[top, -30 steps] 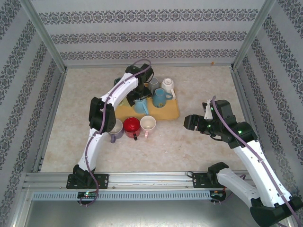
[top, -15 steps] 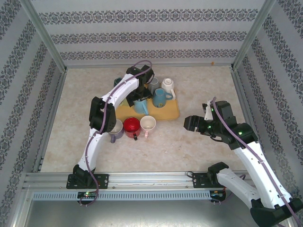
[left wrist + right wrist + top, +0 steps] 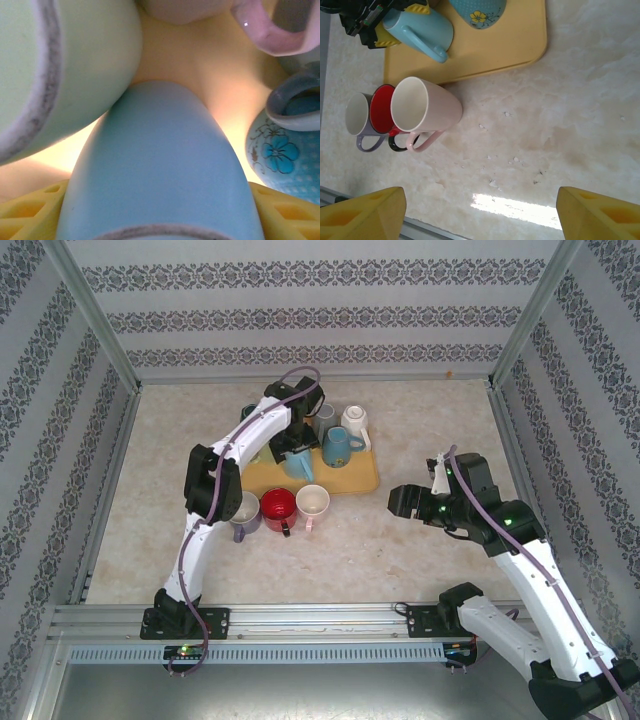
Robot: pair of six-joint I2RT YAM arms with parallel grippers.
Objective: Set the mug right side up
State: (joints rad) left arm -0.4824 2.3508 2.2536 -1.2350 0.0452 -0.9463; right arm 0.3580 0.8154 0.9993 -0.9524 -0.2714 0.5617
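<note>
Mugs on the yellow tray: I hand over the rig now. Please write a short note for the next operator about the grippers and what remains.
Left gripper: fingers on both sides of the light blue mug, which is upside down at the yellow tray; firm grip not certain.
Right gripper: open, empty, above the table.
Done: grey mug, red mug and pink mug stand upright in front of the tray.
Left: set the light blue mug upright, then check the rest on the tray, such as the blue flowered mug.
</note>
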